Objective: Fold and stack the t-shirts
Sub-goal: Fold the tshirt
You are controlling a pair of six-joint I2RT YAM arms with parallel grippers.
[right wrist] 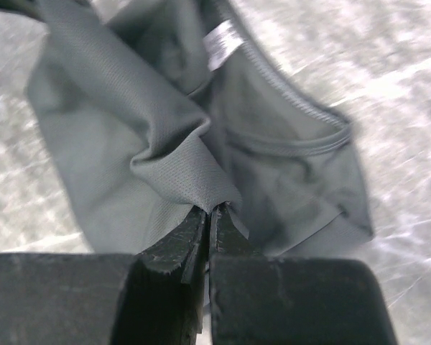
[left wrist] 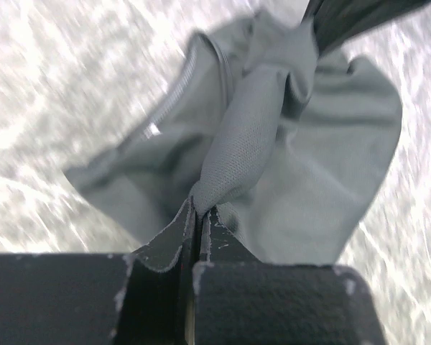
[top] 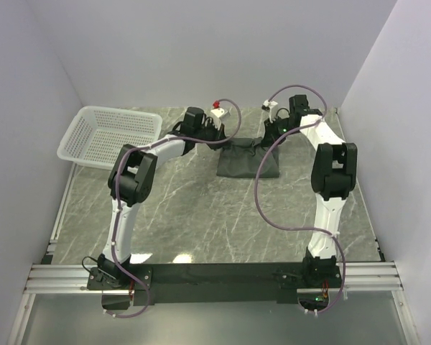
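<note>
T-shirt (top: 248, 159): light, limp cotton knit, no stiffness, sags and bunches wherever unsupported. Not fragile, not slippery. Best hold, as judged: pinch edge fabric at two points well apart so cloth hangs flat.

Held up off table (top: 201, 215), strung between both sets of jaws. Long axis runs from left jaws to right jaws; body droops on near side of them.

Collar (right wrist: 294, 108) and white neck label (right wrist: 223, 44) just beyond right jaws; neck opening seemingly on far side.

Left jaws clamped on fabric fold; right jaws likewise.

Basket (top: 108, 133) well left of left jaws.
</note>
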